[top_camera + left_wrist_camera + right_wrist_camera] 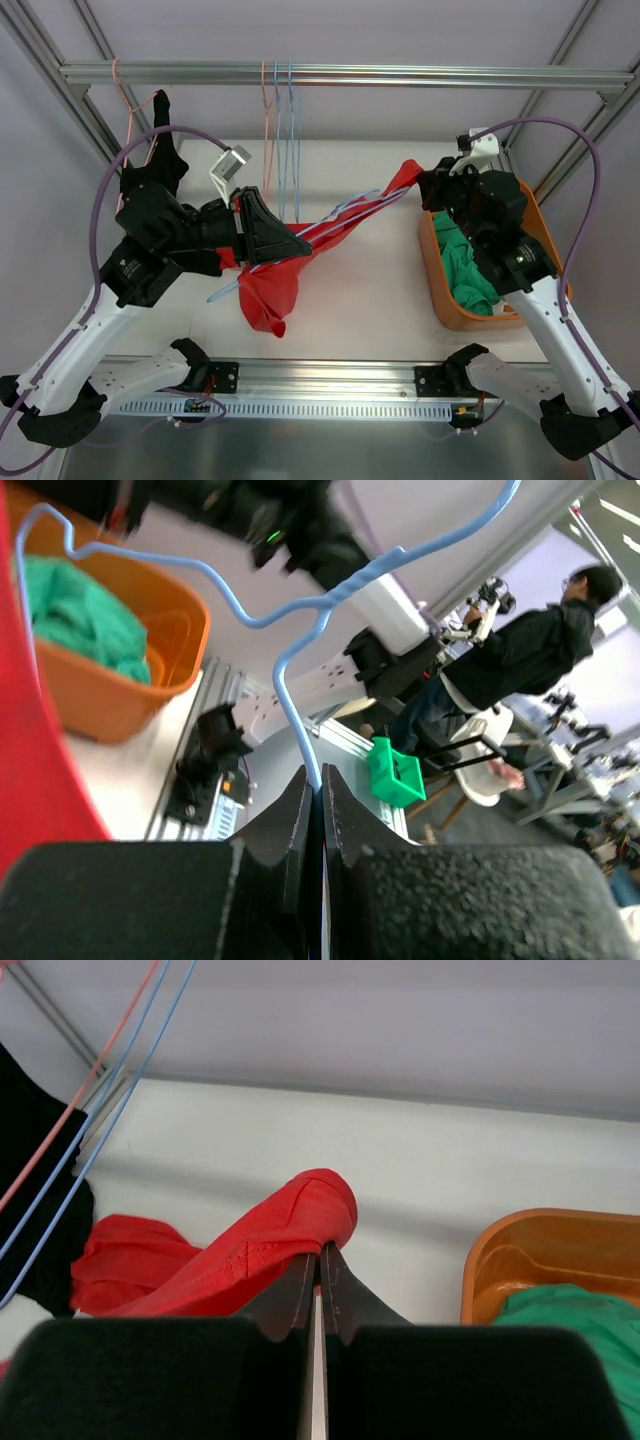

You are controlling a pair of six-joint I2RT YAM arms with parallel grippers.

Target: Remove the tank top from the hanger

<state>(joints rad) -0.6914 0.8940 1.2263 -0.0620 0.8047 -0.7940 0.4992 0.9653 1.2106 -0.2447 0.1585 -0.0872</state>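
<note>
A red tank top (285,270) hangs stretched between my two grippers above the table. A light blue wire hanger (345,215) runs through it. My left gripper (290,243) is shut on the hanger wire (300,725), which shows between its pads in the left wrist view. My right gripper (425,185) is shut on the tank top's strap (300,1220) and holds it up to the right. The red cloth (40,730) fills the left edge of the left wrist view.
An orange basket (450,305) with green cloth (465,270) stands at the right. A black garment (165,150) on a pink hanger and several bare hangers (282,130) hang from the rail (340,75) at the back.
</note>
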